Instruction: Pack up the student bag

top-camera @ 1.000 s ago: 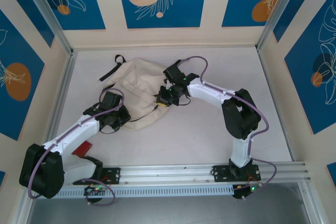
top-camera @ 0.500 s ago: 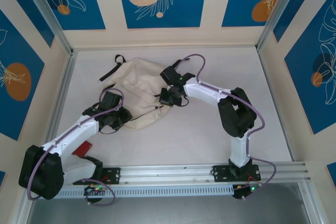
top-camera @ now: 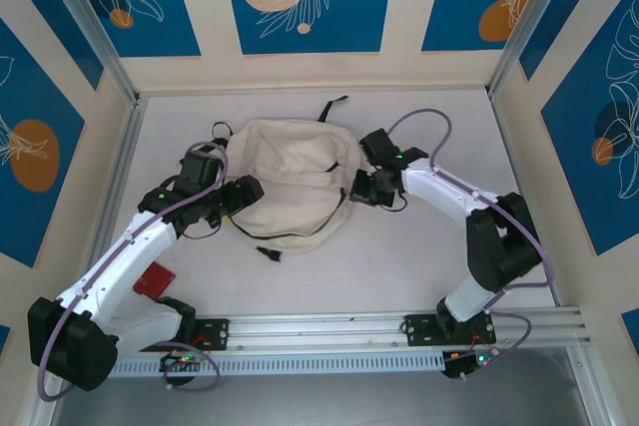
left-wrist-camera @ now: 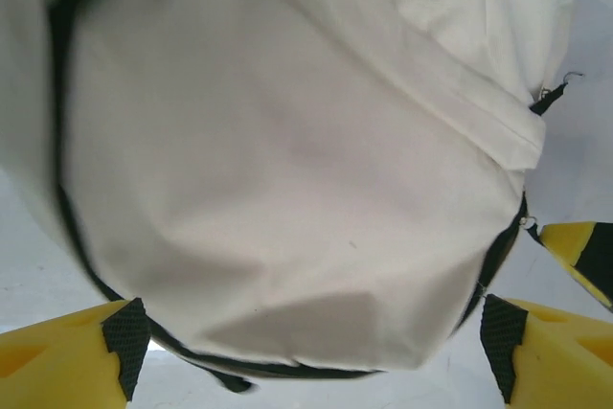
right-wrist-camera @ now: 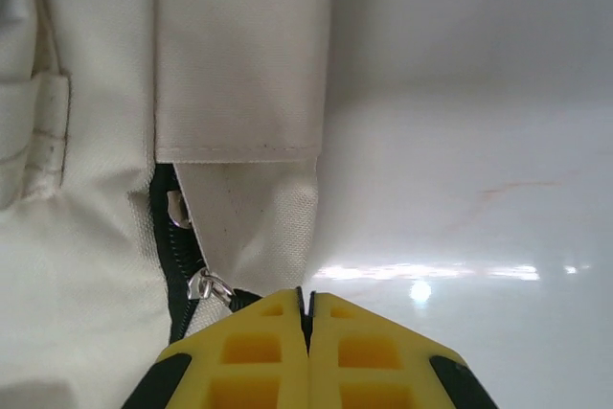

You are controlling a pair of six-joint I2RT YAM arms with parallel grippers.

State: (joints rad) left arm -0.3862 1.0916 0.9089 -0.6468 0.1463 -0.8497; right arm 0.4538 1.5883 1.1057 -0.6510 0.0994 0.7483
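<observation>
White bench [top-camera: 419, 246], walled in by cream panels with blue leaf prints and orange discs.

The left arm reaches up from its base at the near left corner. Its forearm slants toward the middle and its wrist is bent so that the left hand [top-camera: 244, 193] points sideways at the student bag [top-camera: 290, 182]. The right arm rises from its base, folds at the elbow out by the right wall, then stretches back inward. That brings the right hand [top-camera: 362, 188] to the opposite side of the bag, so the bag lies between the two hands.

The bag is cream cloth, slumped flat and rumpled, with black trim along its seam. One black strap [top-camera: 333, 105] trails off its far edge and a black cord end [top-camera: 270, 252] hangs off its near edge. A flat red object [top-camera: 155, 280] lies on the bench behind the left hand, close beside that arm's forearm.

From the left wrist, the left hand [left-wrist-camera: 311, 356] is spread wide, with one of its yellow fingers [left-wrist-camera: 57, 363] at each lower corner. The bag's rounded, black-edged end [left-wrist-camera: 287, 189] bulges right in front of them and partly between them. I cannot tell whether the pads touch the cloth.

From the right wrist, the right hand [right-wrist-camera: 306, 318] has its yellow fingers pressed tight together, low over the bench. Just left of the tips is a small metal zipper ring [right-wrist-camera: 211, 286] on a black zipper line [right-wrist-camera: 170, 256], under a folded cloth flap [right-wrist-camera: 239, 64]. The ring runs in against the left finger, but I cannot tell whether anything is pinched between the fingers.
</observation>
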